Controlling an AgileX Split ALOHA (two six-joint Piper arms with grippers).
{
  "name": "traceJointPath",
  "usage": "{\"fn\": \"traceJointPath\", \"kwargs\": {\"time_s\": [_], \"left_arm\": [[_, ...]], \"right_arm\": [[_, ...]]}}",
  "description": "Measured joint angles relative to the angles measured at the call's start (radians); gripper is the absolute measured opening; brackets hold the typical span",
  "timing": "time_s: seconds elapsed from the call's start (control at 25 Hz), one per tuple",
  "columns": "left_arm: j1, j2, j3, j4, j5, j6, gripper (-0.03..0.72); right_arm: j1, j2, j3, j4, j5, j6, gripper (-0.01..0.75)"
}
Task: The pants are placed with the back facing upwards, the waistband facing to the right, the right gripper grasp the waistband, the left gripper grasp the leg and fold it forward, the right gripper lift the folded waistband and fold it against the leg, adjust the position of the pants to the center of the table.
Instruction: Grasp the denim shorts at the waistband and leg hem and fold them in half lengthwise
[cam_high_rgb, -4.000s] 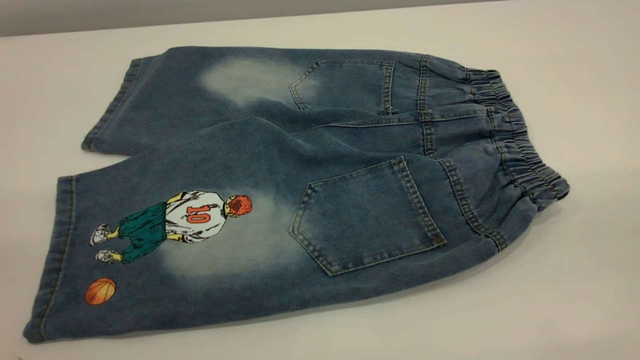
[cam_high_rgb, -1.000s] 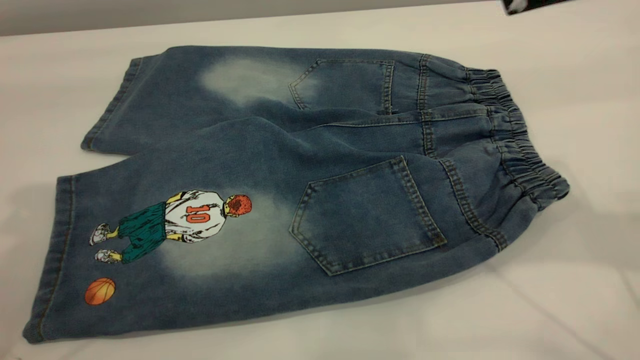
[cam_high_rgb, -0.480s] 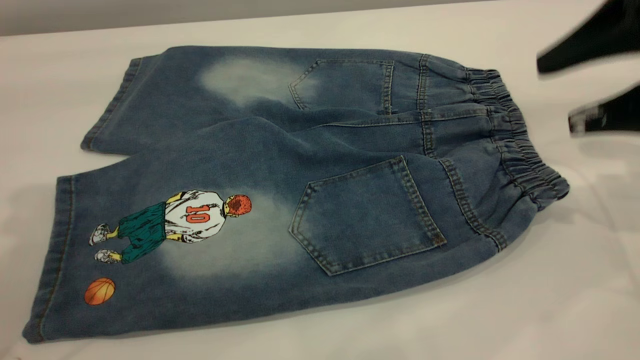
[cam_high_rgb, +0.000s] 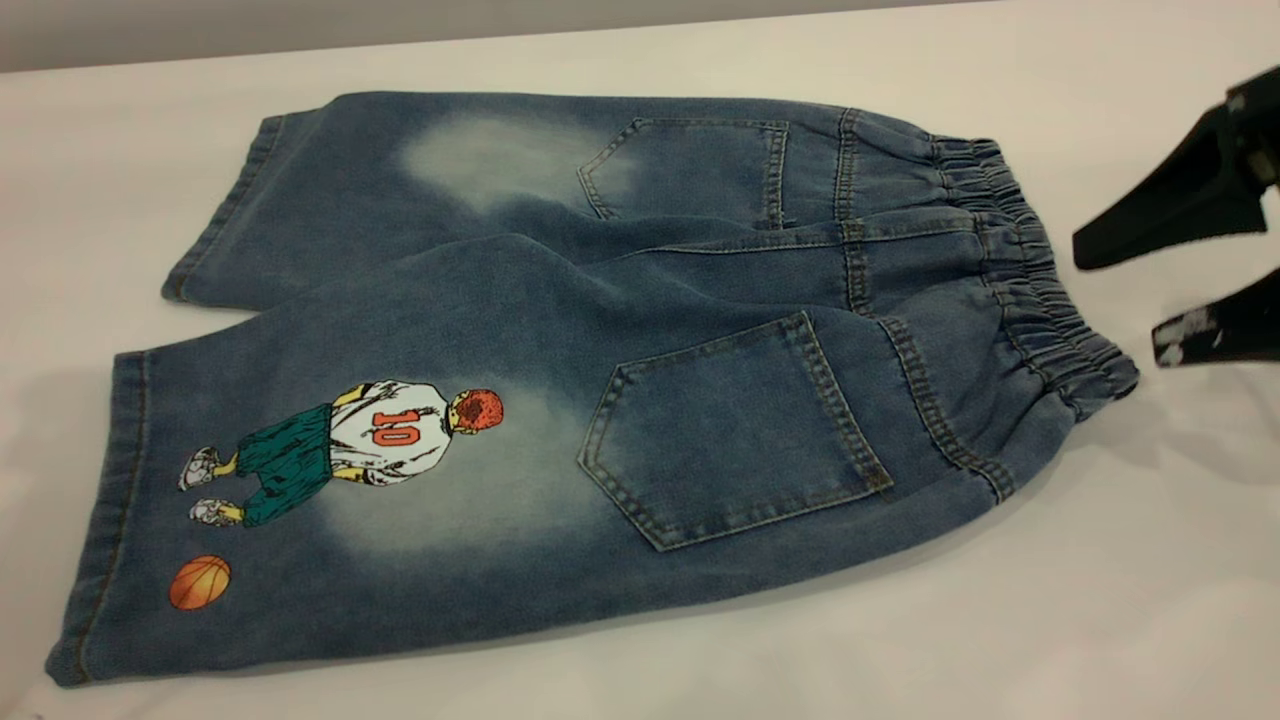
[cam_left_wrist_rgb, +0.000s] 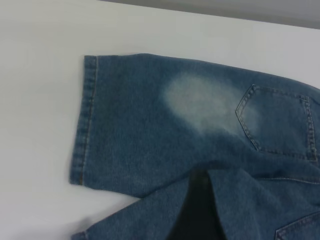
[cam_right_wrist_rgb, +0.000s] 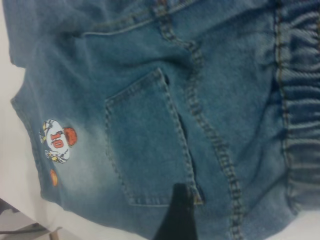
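The blue denim pants (cam_high_rgb: 640, 330) lie flat, back up, on the white table (cam_high_rgb: 1100, 620). Their gathered waistband (cam_high_rgb: 1030, 270) points right. The leg (cam_high_rgb: 330, 480) with the "10" basketball print is nearest the front edge. My right gripper (cam_high_rgb: 1118, 302) hangs open just right of the waistband, holding nothing; its wrist view looks down on the pocket (cam_right_wrist_rgb: 145, 145) and the waistband (cam_right_wrist_rgb: 300, 125). My left gripper (cam_left_wrist_rgb: 250, 212) is outside the exterior view. Its wrist view shows one dark finger (cam_left_wrist_rgb: 197, 210) over the denim near the plain leg (cam_left_wrist_rgb: 140, 125), with nothing held.
The plain leg (cam_high_rgb: 330, 190) lies at the back left, its hem (cam_left_wrist_rgb: 82, 125) facing bare table. White tabletop surrounds the pants on all sides, widest at the front right. A grey wall (cam_high_rgb: 300, 25) runs behind the table's far edge.
My right gripper has come in from the upper right and dropped toward the waistband's end, fingers spread. The pants have not moved.
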Motion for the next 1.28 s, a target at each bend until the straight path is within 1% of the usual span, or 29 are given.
{"fn": "traceJointPath", "kwargs": {"time_s": [0.24,0.4,0.6,0.96,1.08,1.2,1.28], "left_arm": [[0.000,0.000,0.000,0.000,0.004,0.000,0.529],[0.000,0.000,0.000,0.000,0.007,0.000,0.529],[0.000,0.000,0.000,0.000,0.009,0.000,0.529],[0.000,0.000,0.000,0.000,0.009,0.000,0.529],[0.000,0.000,0.000,-0.002,0.009,0.000,0.529],[0.000,0.000,0.000,-0.004,0.009,0.000,0.529],[0.000,0.000,0.000,-0.004,0.009,0.000,0.529]], "right_arm": [[0.000,0.069,0.000,0.016,-0.012,-0.016,0.587],[0.000,0.089,0.000,0.016,-0.059,-0.018,0.587],[0.000,0.113,0.000,0.053,-0.075,-0.070,0.587],[0.000,0.190,-0.001,0.214,-0.006,-0.245,0.587],[0.000,0.210,-0.010,0.243,0.013,-0.261,0.584],[0.000,0.233,-0.010,0.254,0.026,-0.261,0.552],[0.000,0.247,-0.010,0.255,0.030,-0.261,0.491]]}}
